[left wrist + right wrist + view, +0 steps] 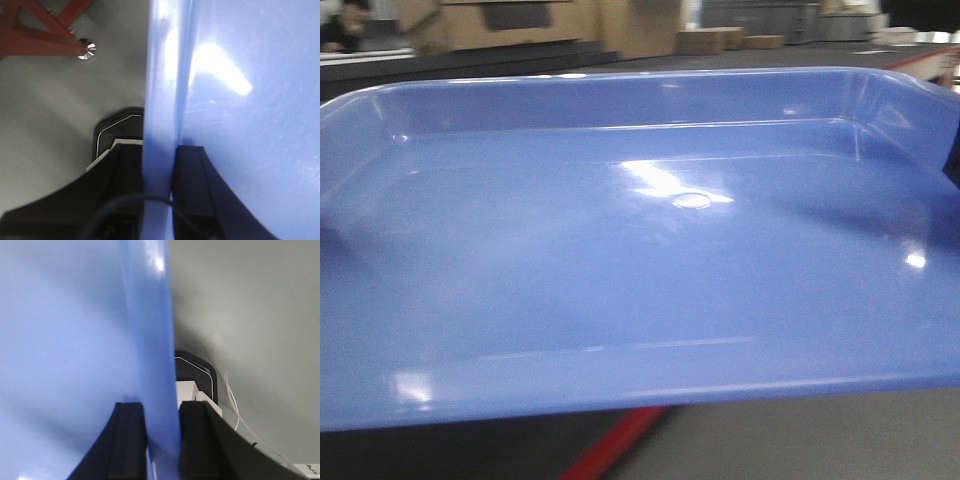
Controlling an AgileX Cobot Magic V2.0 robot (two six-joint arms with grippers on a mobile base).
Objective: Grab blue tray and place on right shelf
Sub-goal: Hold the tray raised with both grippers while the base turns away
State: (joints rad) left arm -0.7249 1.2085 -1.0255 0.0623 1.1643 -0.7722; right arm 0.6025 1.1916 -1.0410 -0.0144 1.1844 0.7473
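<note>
Between the black fingers (192, 180) of the left end effector (159, 165) I see the rolled rim of the blue tray (640, 250), pinched from both sides, so that end effector is closed narrow on the tray's edge. The right end effector (161, 412) reads the same to me: its dark fingers (130, 440) clamp the opposite rim with no gap showing. Inward from each grip the tray's glossy bottom spreads away, with bright glare patches on it. Outward of the left end effector lies grey floor (45, 140), and farther ahead a red frame (40, 30) with a shiny metal foot (86, 49). Outward of the right end effector I get more grey floor and a thin white cable (232, 407) near the wrist housing. On the front camera the tray, spanning the two grips, fills nearly the whole view. Under its near rim a red stripe (610, 445) runs along the floor, and beyond its far wall stand cardboard boxes (720, 40).
</note>
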